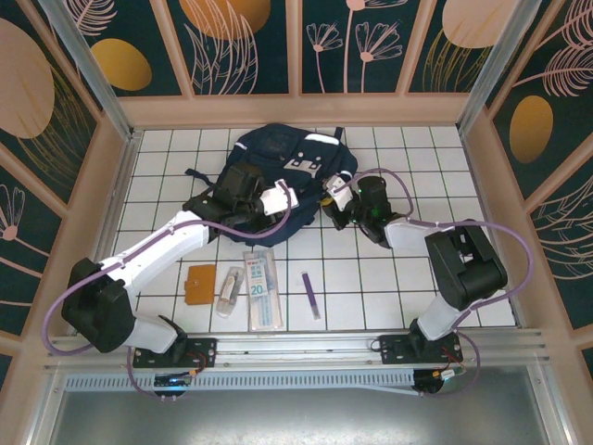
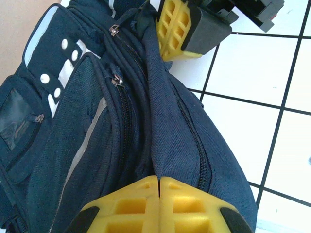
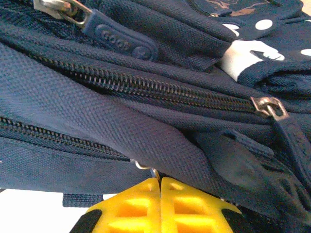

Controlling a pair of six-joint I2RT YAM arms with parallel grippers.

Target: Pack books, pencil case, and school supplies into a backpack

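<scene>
The navy backpack (image 1: 278,153) lies at the back middle of the tiled table. My left gripper (image 1: 295,197) is at its near edge, shut on a raised fold of backpack fabric (image 2: 163,145) beside a zip. My right gripper (image 1: 329,199) is at the backpack's right side, shut on a small metal zipper pull (image 3: 146,167) under a fabric flap. Near the front lie an orange-brown book (image 1: 201,284), a small clear pencil case, a long clear pack with a blue "20" label (image 1: 261,289) and a purple pen (image 1: 310,295).
Other zips with metal pulls (image 3: 267,108) run across the backpack (image 3: 121,126). The right gripper's yellow fingers (image 2: 176,29) show at the backpack's far end in the left wrist view. Walls enclose the table (image 1: 426,176); a metal rail (image 1: 296,345) runs along its near edge.
</scene>
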